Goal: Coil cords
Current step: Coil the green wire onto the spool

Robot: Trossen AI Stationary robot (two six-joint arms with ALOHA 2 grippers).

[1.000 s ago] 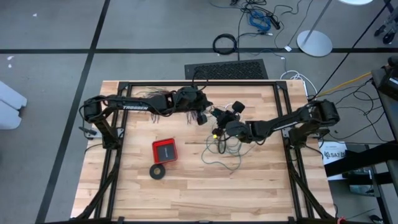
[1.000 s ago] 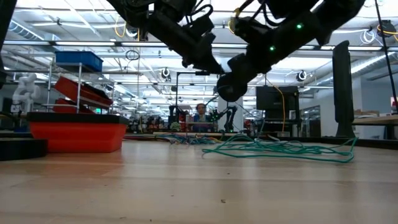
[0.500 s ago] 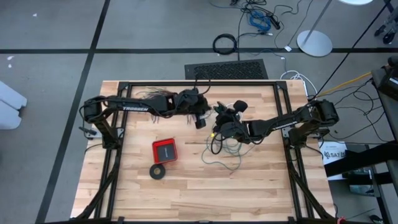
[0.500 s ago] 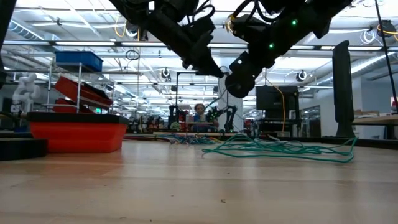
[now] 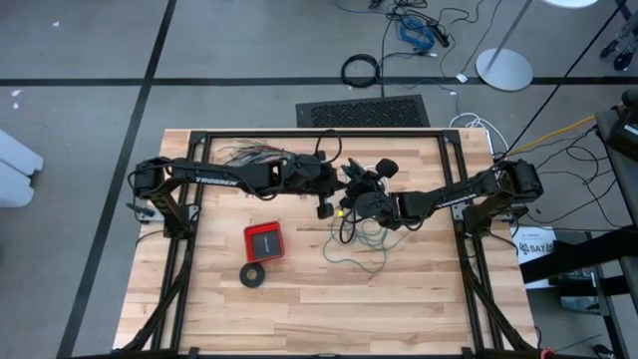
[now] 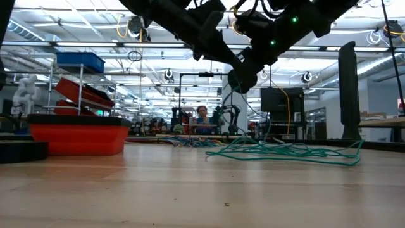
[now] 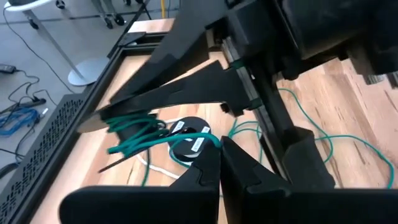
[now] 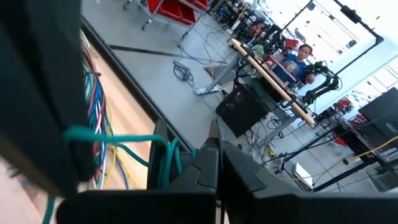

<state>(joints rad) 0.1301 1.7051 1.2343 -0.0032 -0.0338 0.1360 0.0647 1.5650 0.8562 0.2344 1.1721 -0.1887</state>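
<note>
- The left gripper (image 5: 324, 209) has swung in from the far side toward the middle of the worktop (image 5: 419, 299) and now hangs just beside the right gripper (image 5: 346, 211); both are raised off the wood.
- Left jaws are pressed together, with strands of the teal-green wire (image 7: 134, 134) draped over them (a pinch is likely, not certain).
- Right jaws are also pressed together, with the same wire looped over them in the right wrist view.
- Most of the wire lies as a loose tangle (image 5: 361, 244) on the worktop, right of the red box (image 5: 263, 240).
- The white cord (image 7: 155, 167) lies beneath, by its black round piece (image 7: 186, 146).
- With the arms having converged, a winding or hand-over seems under way; coiling looks well begun.
</note>
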